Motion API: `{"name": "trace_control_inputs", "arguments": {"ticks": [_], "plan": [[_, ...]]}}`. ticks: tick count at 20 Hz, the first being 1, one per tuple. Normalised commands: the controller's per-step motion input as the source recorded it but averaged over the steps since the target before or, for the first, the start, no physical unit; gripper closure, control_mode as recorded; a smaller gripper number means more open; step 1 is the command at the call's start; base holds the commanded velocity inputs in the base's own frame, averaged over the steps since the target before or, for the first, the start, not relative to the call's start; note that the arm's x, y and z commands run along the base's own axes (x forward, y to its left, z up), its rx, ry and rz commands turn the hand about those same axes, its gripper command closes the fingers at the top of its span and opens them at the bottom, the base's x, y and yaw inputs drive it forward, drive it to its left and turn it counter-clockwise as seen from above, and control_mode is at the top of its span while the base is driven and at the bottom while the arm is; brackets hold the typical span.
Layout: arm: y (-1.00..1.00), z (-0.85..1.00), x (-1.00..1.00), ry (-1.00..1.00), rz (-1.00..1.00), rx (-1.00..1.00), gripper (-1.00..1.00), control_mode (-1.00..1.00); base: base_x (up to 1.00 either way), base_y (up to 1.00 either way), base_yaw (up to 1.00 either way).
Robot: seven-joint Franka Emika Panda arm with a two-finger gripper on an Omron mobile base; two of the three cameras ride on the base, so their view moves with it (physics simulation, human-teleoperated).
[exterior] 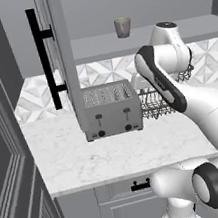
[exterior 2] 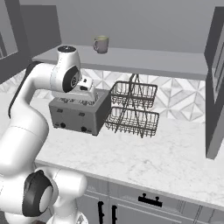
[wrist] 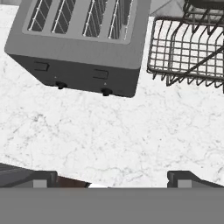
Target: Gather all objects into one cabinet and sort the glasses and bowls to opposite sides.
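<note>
While the hand [wrist: 111, 179] hangs over the marble tabletop [wrist: 109, 131] with its two dark fingertips spread wide and nothing between them, the only piece of tableware I can see is the grey-brown cup [exterior: 123, 27]. It stands upright on the pale shelf [exterior 2: 144, 59] of the upper cabinet, mouth up, its long axis vertical. In the right base view it shows a small handle or edge on one side, too small to be sure of.

From the hand, which points down near the silver toaster [exterior: 110, 109], the cup lies up and away toward the wall, at about 12 o'clock in the left base view and about 1 o'clock in the right base view. That relation seems to me to govern any coming move: the hand is low and faces down, the cup is high, so the wrist would have to rise and turn before it could close around the cup's sides.

A wire dish rack [exterior 2: 132, 109] stands just beside the toaster, at its 3 o'clock in the hand view. An open cabinet door [exterior: 51, 55] with a black bar handle stands at 9 o'clock of the toaster in the left base view.
</note>
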Motion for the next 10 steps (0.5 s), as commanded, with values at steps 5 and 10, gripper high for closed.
{"name": "trace_control_inputs", "arguments": {"ticks": [5, 10], "plan": [[0.0, 0.0, 0.0, 0.0, 0.0, 0.0, -1.0, 1.0, 0.17, 0.09, 0.0], [0.0, 0.0, 0.0, 0.0, 0.0, 0.0, -1.0, 1.0, 0.75, -0.04, -0.01]]}}
